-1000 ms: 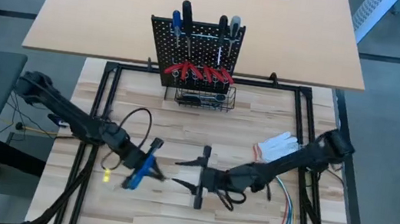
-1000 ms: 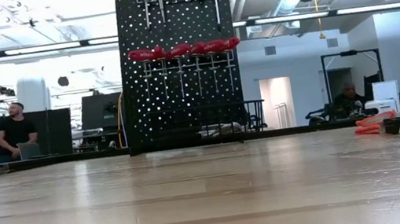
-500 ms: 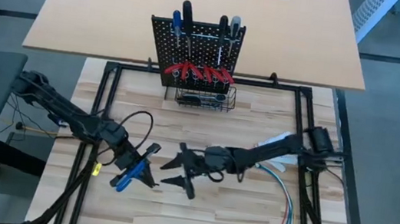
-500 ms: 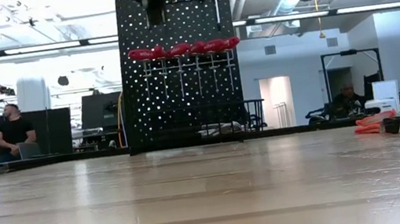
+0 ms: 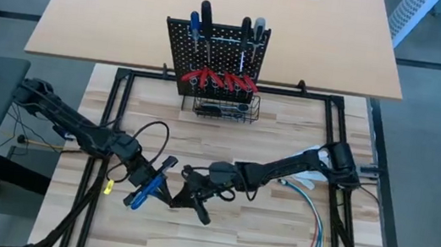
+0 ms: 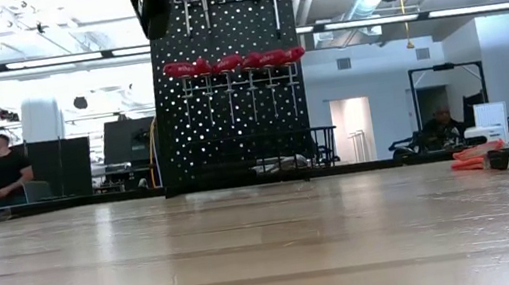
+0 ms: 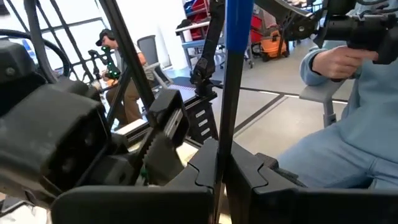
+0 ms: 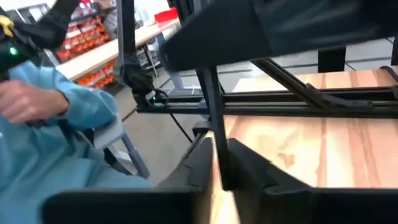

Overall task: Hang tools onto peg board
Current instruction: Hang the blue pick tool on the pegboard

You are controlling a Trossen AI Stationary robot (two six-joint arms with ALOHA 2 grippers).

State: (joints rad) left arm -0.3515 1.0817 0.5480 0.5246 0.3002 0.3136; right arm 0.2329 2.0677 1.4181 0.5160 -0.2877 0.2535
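My left gripper hangs above the near left of the table, shut on a blue-handled tool that is clear of the wood. My right gripper reaches in from the right and meets the same tool, its fingers drawn in on the thin dark shaft. The peg board stands upright at the far middle. Screwdrivers stick through its top holders, red T-handled hex drivers hang in a row below them, and a black wire basket sits at its base. My left gripper pinches the tool's dark shaft between its two fingers, with the blue handle standing out beyond them. The fingers point level, across the tool. The tool is lifted clear of the table. My right gripper has the same shaft between its two fingers, some way from the left gripper's hold. It comes level from the table's right, its fingers across the shaft.
A bundle of coloured wires and a white object lie at the near right under my right arm. A person in a light blue sleeve sits beyond the table's near edge. Other people show far off in the room.
My right gripper has swung toward the table's left and down to the tool in my left gripper, rolling as it went, and its wide-spread fingers have come together on the shaft. My left gripper has tipped a little with the tool.
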